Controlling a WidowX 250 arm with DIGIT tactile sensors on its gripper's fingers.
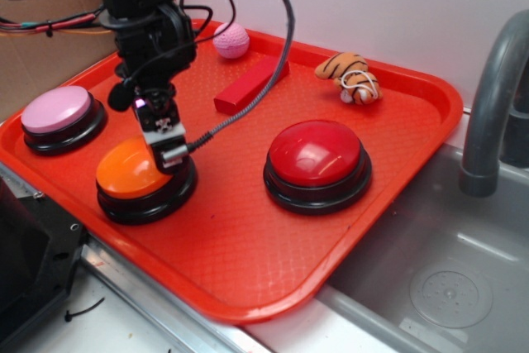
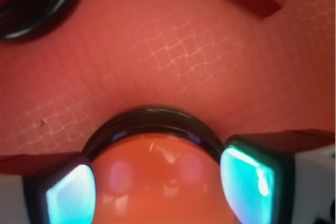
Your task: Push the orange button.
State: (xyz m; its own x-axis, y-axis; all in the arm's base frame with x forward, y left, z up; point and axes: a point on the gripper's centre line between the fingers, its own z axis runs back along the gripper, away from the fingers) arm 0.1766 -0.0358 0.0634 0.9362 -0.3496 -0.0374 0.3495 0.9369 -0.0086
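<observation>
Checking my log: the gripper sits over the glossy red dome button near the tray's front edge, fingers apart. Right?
Not quite. The exterior view shows the gripper over the glossy orange dome button, not the red dome button. Its fingers are apart in the wrist view.

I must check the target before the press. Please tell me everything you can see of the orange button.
The orange button is a round, glossy orange dome, plastic by its look, on a black circular base. It stands upright near the front left edge of the red tray, in front of the pink button and left of the red button. The end effector is right over it, one finger on each side of the dome; whether it presses the dome cannot be told.
</observation>
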